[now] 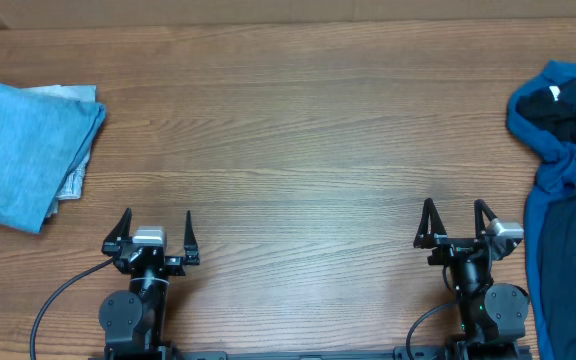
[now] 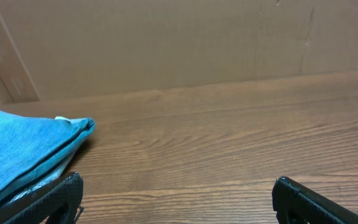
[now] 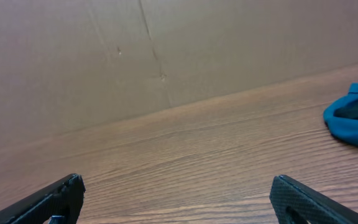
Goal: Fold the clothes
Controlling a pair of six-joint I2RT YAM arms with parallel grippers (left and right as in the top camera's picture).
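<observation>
R hand (image 3: 178, 182) spread wide, blue top (image 3: 348, 127) rt

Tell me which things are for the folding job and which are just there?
For the job:
folded pale-blue garment, far left
rumpled deep-blue top, right edge

Just there:
wooden table
cardboard wall
</observation>
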